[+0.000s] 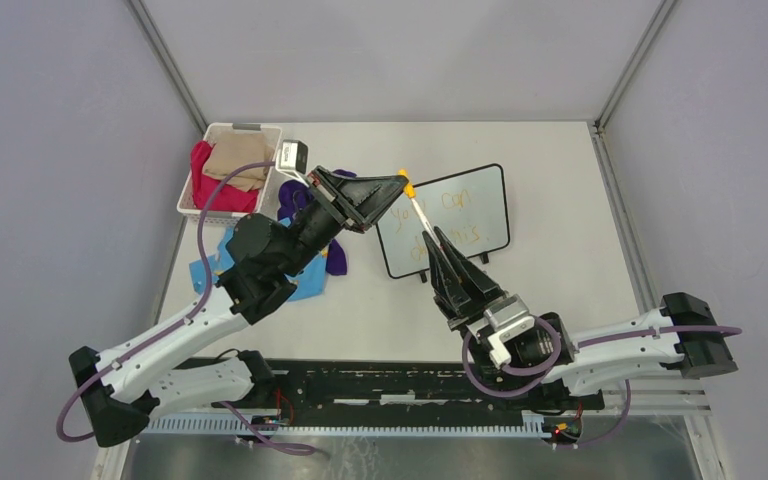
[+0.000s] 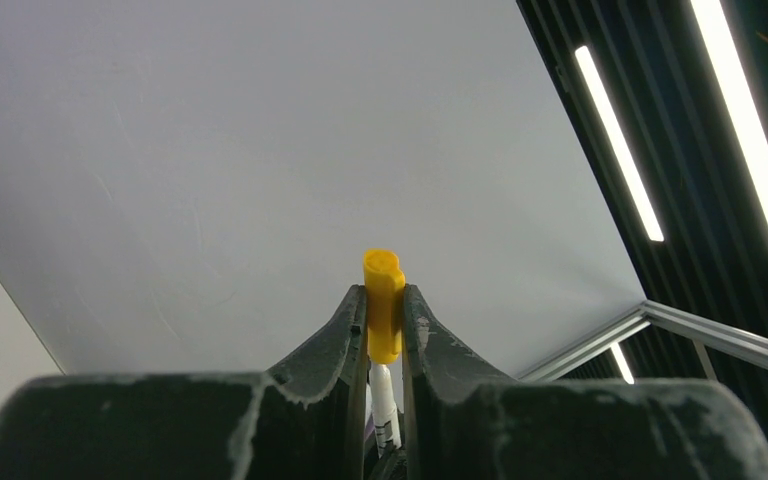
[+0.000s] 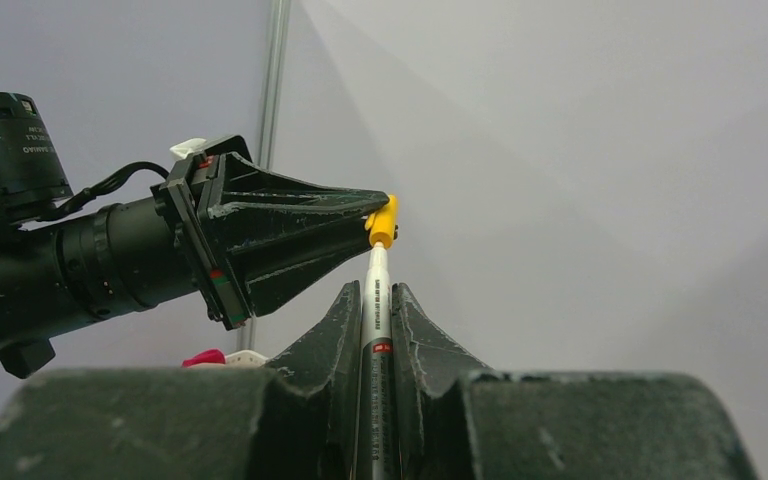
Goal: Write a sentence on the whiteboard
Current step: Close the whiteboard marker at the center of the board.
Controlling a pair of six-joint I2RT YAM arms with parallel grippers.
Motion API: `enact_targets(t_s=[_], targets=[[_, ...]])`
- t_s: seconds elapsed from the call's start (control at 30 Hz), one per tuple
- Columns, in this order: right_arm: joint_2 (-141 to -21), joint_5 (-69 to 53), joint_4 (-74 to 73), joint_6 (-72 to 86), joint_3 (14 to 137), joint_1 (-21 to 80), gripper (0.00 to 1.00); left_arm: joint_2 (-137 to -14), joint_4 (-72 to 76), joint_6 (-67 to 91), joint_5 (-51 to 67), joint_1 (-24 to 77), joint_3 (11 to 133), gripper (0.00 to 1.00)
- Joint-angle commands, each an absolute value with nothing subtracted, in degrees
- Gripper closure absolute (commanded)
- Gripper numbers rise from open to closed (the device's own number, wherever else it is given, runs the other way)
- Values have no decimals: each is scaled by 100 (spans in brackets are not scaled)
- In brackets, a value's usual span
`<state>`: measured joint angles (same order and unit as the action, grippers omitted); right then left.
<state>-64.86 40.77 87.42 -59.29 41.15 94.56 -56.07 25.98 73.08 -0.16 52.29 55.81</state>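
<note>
Top view: whiteboard lies flat right of table centre, nearer the far edge, sentence in yellow-orange on it — partly hidden by the arms. R gripper hangs over board's near-left part, jaws shut tight on the marker barrel, marker slanting toward far-left corner. L gripper sits over board's far-left corner — jaws pinched on the yellow cap at marker's far end. Wrist views: both jaws nearly closed, w/ only cap or barrel between.
</note>
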Motion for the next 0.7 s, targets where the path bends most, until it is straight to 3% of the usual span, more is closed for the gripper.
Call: enact_targets(t_s=[0.0, 0.67], targets=[[-6521, 4210, 9430, -6049, 4359, 9475, 100, -5407, 2604, 6962, -210, 5394, 5532, 98], [-6513, 4228, 9482, -6116, 4368, 9475, 100, -5317, 2373, 6709, -527, 5502, 5587, 98]])
